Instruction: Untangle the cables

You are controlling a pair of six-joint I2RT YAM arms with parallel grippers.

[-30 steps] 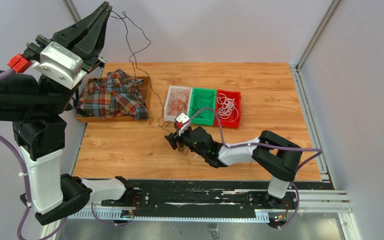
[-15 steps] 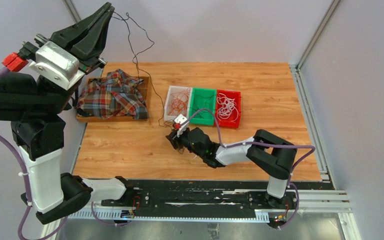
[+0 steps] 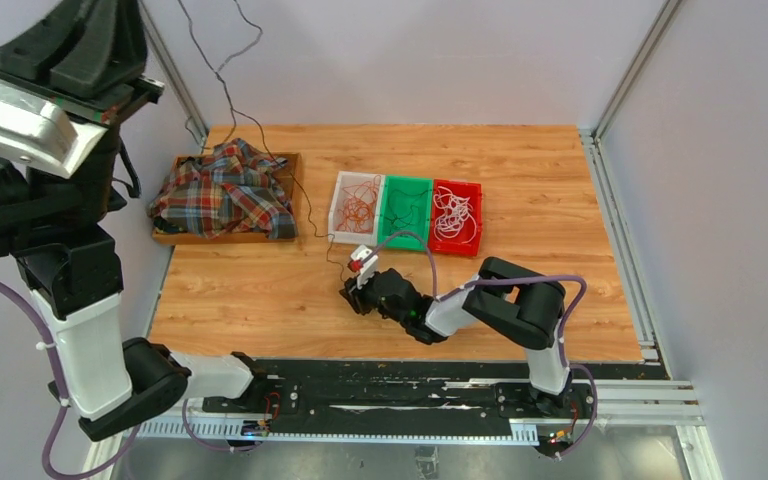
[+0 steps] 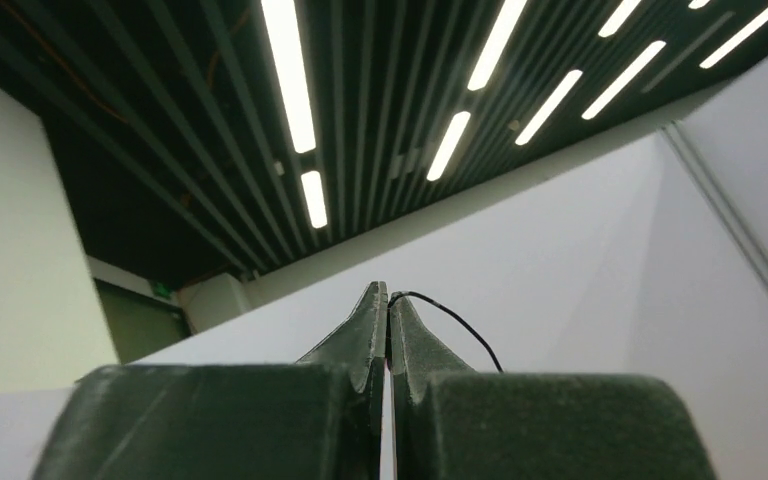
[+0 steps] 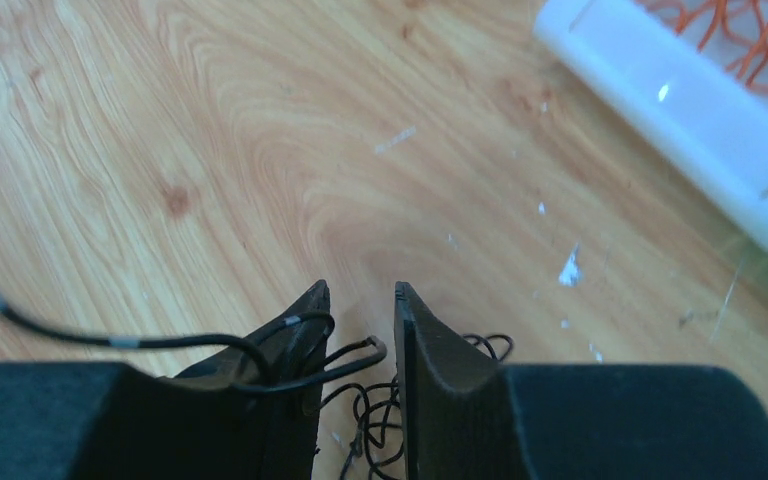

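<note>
A: Left gripper (image 4: 388, 298), raised high, is clenched on the thin black curly cable (image 4: 458, 322). The right gripper (image 5: 360, 292) has its jaws narrowly apart over the cable's knotted clump (image 5: 370, 415) on the wooden table (image 5: 260, 130).

B: Pinch one strand only and pull apart gently. The clump's crossings are unreadable and partly cut off.

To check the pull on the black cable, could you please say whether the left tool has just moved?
Yes. In the top view the left tool, shut on the black cable, has swung leftwards, past the left edge of the wooden tray.
</note>
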